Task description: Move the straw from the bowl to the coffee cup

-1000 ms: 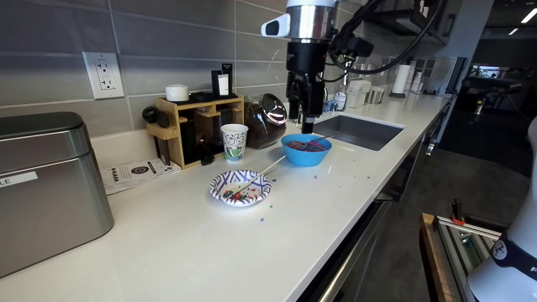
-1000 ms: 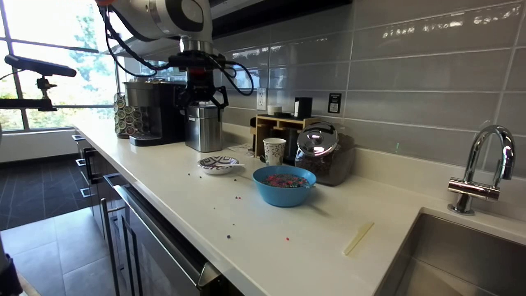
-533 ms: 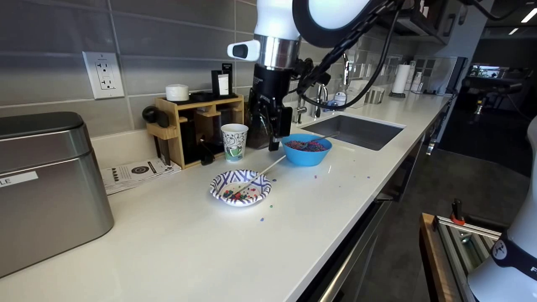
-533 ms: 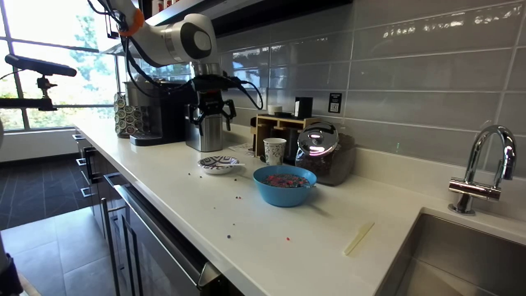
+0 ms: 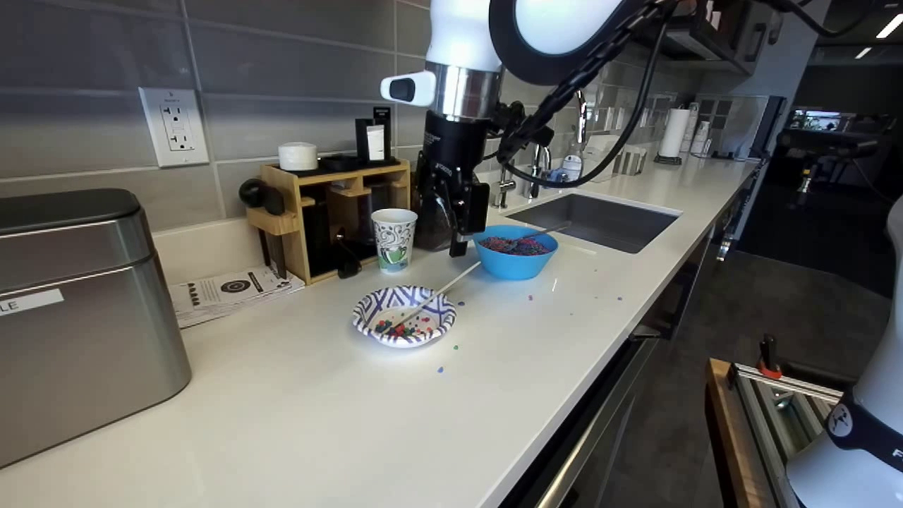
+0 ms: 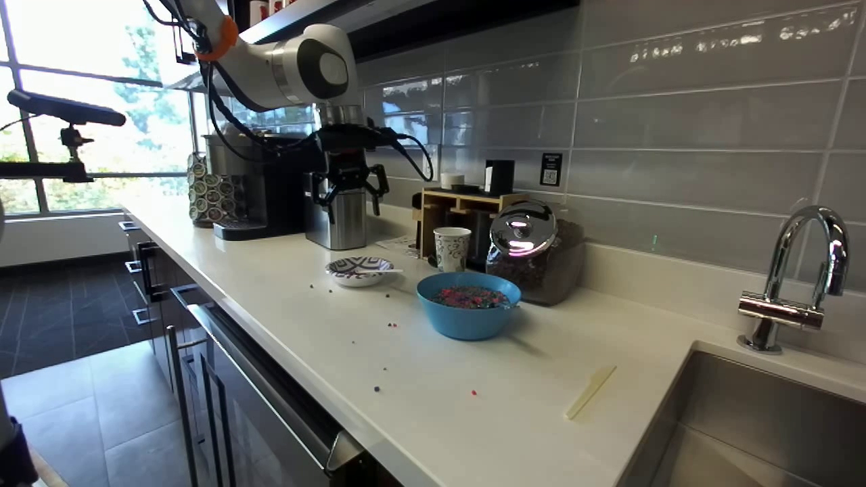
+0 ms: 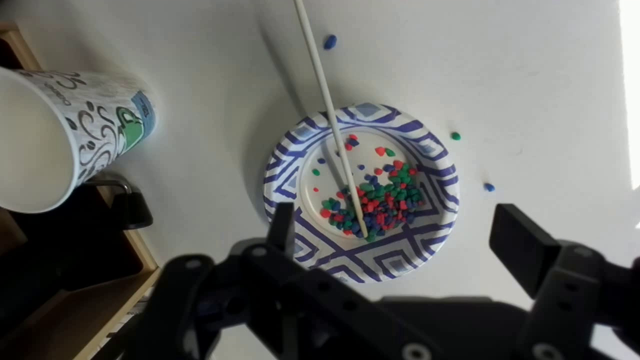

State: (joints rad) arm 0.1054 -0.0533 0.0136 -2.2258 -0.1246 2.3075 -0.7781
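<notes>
Gripper (image 7: 402,237), spread wide, empty, hangs near a blue-and-white paper bowl (image 7: 432,150); best pinch across the pale straw (image 7: 331,117) where it overhangs.

Both exterior views face opposite ways along the counter (image 5: 395,409), wrist view close overhead.

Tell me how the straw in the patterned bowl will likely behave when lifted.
The straw is probably stiff: it reaches straight out beyond the bowl without visible sag. It looks thin, so likely light. Slanting over the bowl's edge, its lower end among small coloured bits, it may swivel if nudged.
</notes>
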